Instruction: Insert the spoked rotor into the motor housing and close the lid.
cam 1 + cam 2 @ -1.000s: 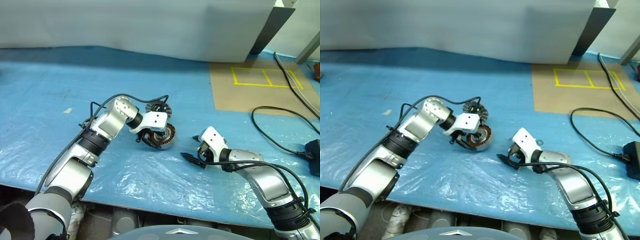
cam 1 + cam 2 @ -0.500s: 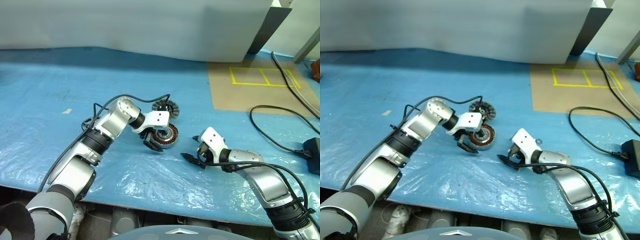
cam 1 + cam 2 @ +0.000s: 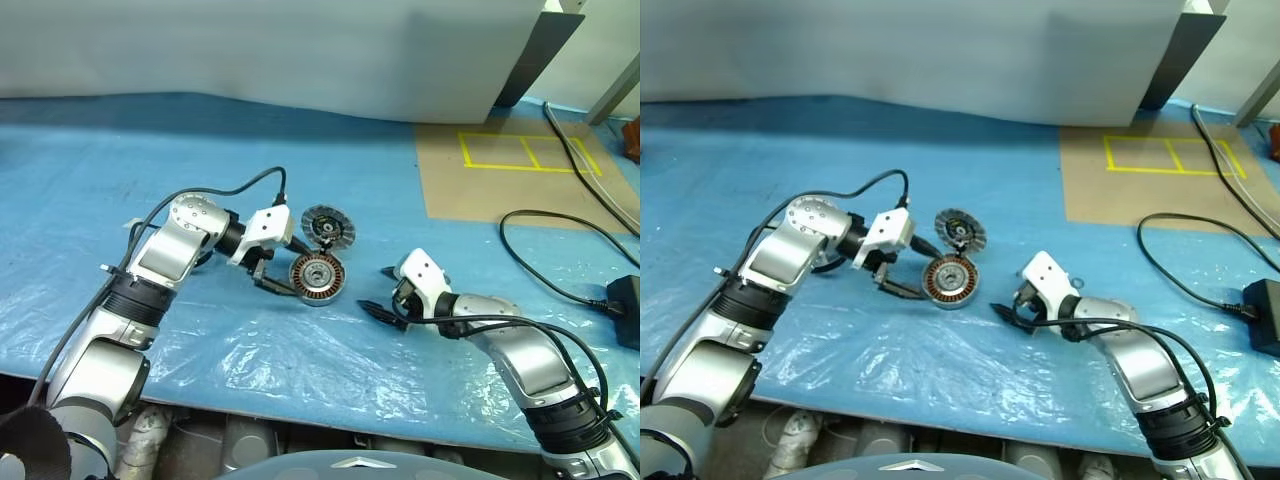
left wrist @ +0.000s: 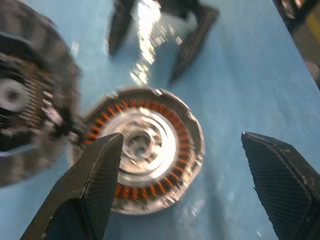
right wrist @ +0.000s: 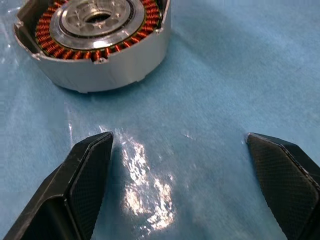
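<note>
There are no words, numbers or labels to read on anything here. Nothing shows any writing at all.

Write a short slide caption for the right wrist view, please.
Open right pincer facing the motor housing, copper windings exposed, on blue sheeting.

Silver-grey motor housing (image 3: 317, 277) ringed with copper-orange windings, on glossy blue sheet (image 3: 120, 190)
</note>
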